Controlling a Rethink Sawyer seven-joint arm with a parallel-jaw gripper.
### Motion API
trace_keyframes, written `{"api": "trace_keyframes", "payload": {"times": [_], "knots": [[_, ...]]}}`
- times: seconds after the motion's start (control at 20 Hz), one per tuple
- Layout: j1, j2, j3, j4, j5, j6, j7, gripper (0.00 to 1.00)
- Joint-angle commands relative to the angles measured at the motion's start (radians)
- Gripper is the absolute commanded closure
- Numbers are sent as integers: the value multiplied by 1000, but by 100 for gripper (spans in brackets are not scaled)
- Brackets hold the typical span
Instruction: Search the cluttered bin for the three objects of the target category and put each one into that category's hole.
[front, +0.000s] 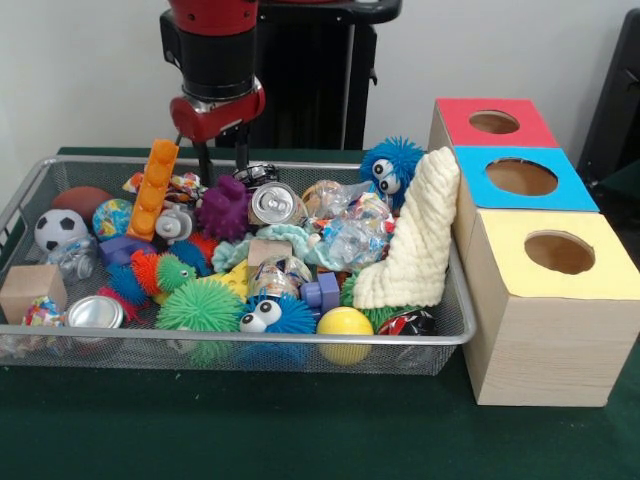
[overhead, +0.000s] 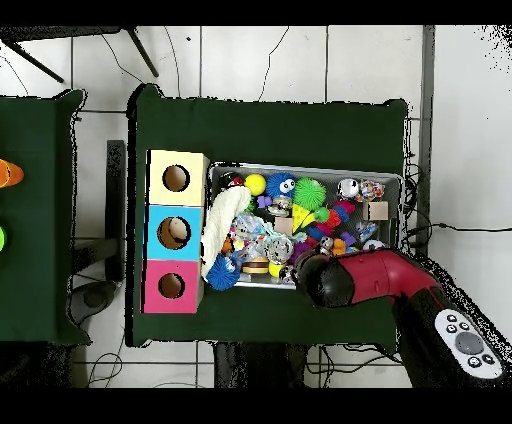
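The wire-mesh bin (front: 455, 338) is heaped with toys, balls, cans and blocks. It also shows in the overhead view (overhead: 300, 167). My gripper (front: 225, 172) hangs over the bin's back part, just above a purple spiky toy (front: 225, 208). Its two dark fingers are apart with nothing between them. An orange brick tower (front: 153, 190) stands just left of it and a silver can (front: 277, 203) lies just right. Three boxes with holes stand beside the bin: red (front: 494, 122), blue (front: 521, 177) and yellow (front: 559, 252). In the overhead view the red arm (overhead: 350, 280) hides the gripper.
A cream knitted cloth (front: 415, 240) leans on the bin's right wall beside a blue fuzzy toy with eyes (front: 390, 170). A soccer ball (front: 60, 228), a wooden block (front: 30, 290), a second can (front: 95, 312), a green spiky ball (front: 200, 305) and a yellow ball (front: 344, 322) lie towards the front.
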Motion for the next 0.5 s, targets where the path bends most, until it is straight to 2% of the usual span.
{"api": "trace_keyframes", "payload": {"times": [0.05,0.3,0.5], "knots": [[-23,76,90,-29,-74,88,-244,0],[-24,111,96,-50,-103,78,-244,0],[-30,108,104,-48,-114,84,-256,0]]}}
